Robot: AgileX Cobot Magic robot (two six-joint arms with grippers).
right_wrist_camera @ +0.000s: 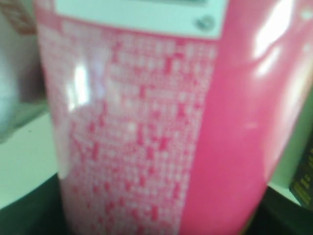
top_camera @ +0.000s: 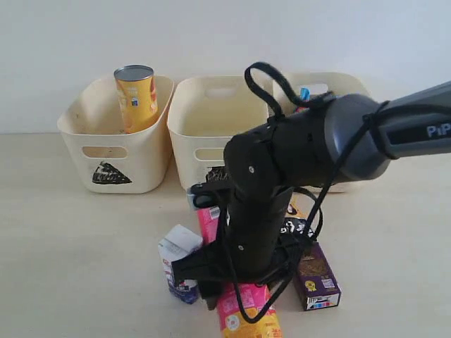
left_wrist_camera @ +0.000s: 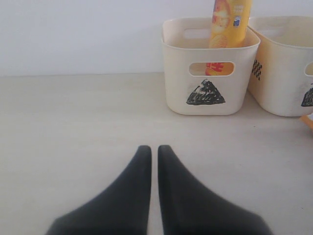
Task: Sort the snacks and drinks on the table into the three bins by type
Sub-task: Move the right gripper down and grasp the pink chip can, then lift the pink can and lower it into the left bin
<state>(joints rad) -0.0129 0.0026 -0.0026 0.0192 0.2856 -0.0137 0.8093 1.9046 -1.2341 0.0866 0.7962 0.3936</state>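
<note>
Exterior, bins: three cream plastic tubs (top_camera: 190,120) with cut-out handles stand in a row at 12 o'clock on the pale desk (top_camera: 70,267). The triangle-marked tub (top_camera: 81,130), at 10 o'clock, holds the upright yellow-orange chip tube (top_camera: 137,98).
Exterior, snack: the glossy pink chip tube (top_camera: 243,313) lies on the desk at 6 o'clock, with the black right fingers (top_camera: 197,271) astride it.
Exterior, drinks: the white-and-blue gabled carton (top_camera: 177,257) is at the pink chip tube's 9 o'clock, the dark purple-brown box (top_camera: 317,278) at its 3 o'clock.
Left wrist, left fingers (left_wrist_camera: 139,171): closed together and empty over the desk, with the triangle-marked tub (left_wrist_camera: 210,63) ahead.
Right wrist, grip: the pink chip tube (right_wrist_camera: 146,122) fills the view between the right fingers (right_wrist_camera: 24,218); whether they squeeze it, I cannot tell.
</note>
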